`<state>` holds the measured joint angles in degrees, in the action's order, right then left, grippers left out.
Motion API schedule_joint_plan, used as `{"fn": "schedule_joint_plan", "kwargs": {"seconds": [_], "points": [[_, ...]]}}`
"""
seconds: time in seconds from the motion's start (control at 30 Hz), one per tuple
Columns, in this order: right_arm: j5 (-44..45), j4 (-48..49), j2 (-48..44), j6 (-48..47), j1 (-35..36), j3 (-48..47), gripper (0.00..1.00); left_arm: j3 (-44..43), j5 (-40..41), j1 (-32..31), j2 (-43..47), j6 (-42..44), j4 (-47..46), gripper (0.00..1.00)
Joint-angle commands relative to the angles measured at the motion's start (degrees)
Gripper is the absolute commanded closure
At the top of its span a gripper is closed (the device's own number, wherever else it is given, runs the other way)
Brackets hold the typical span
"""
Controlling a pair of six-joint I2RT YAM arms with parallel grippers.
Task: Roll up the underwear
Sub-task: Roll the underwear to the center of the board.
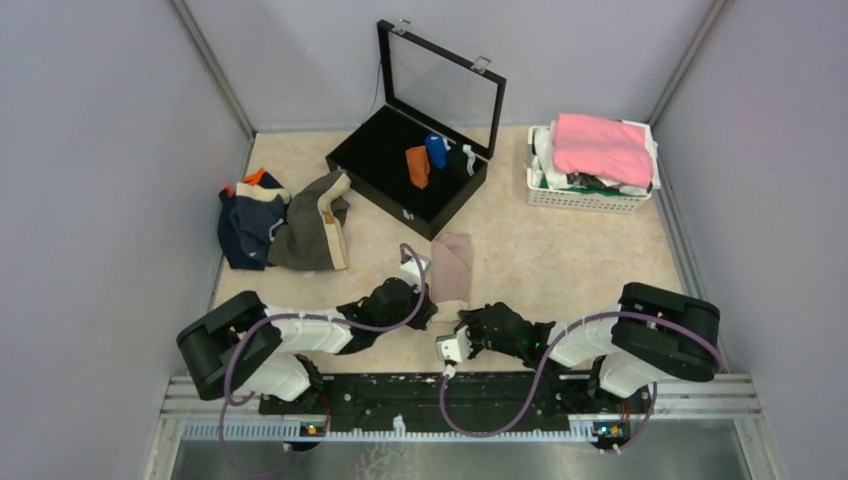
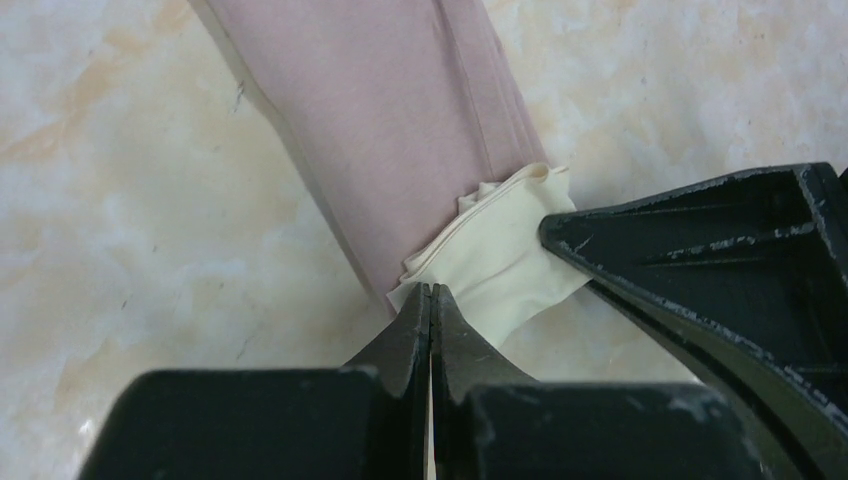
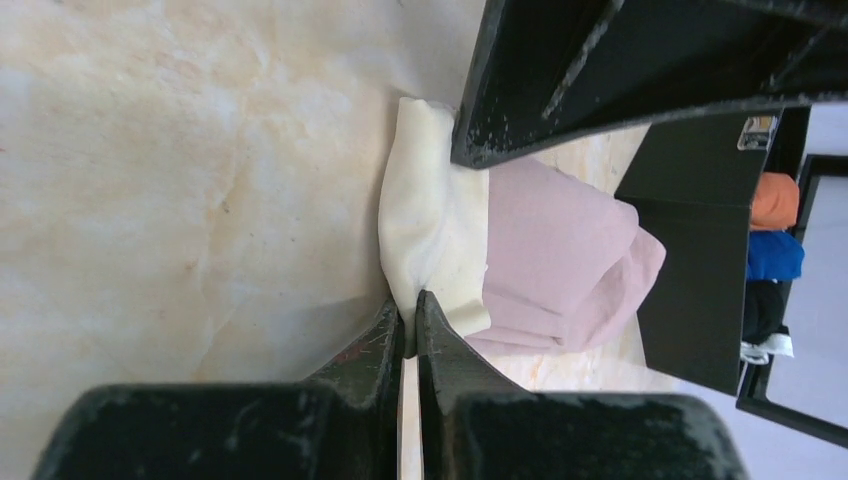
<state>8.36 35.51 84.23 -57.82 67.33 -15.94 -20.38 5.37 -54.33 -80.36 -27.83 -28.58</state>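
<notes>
A pale pink-beige underwear [image 1: 453, 258] lies folded into a long strip on the table, its cream waistband [image 1: 448, 306] at the near end. My left gripper [image 1: 428, 300] is shut, its tips pinching the left corner of that cream band [image 2: 500, 255]. In the left wrist view the gripper [image 2: 431, 292] meets the band's corner. My right gripper [image 1: 462, 322] is shut on the band's other corner. In the right wrist view the cream cloth [image 3: 425, 215] bunches between the gripper's [image 3: 411, 300] tips. More underwear [image 1: 285, 218], navy, olive-brown and orange, is heaped at the far left.
An open black case [image 1: 368, 160] with a raised glass lid stands behind, holding an orange roll [image 1: 418, 166], a blue roll [image 1: 436, 150] and a dark one. A white basket [image 1: 588, 198] at the back right carries a bright pink cloth [image 1: 602, 148]. Grey walls enclose the table.
</notes>
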Motion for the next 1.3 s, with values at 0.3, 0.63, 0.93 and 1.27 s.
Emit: {"fn": "schedule_joint_plan", "kwargs": {"seconds": [0.3,0.63,0.93,1.27], "points": [[-19.3,-9.6,-2.5,10.6,2.2,-5.6,1.00,2.9,10.0,0.3,32.4,-2.9,23.4,1.00],[-28.7,-10.9,-4.2,28.4,2.1,-8.2,1.00,5.1,1.0,0.3,34.2,-0.4,17.8,1.00],[-32.0,-12.9,-2.2,34.4,-0.3,-10.3,1.00,7.6,-14.6,0.3,29.8,-0.6,13.3,1.00],[-33.0,-14.5,-2.9,36.7,-2.2,-10.7,1.00,8.4,-15.3,0.3,25.2,-2.7,14.8,1.00]]}}
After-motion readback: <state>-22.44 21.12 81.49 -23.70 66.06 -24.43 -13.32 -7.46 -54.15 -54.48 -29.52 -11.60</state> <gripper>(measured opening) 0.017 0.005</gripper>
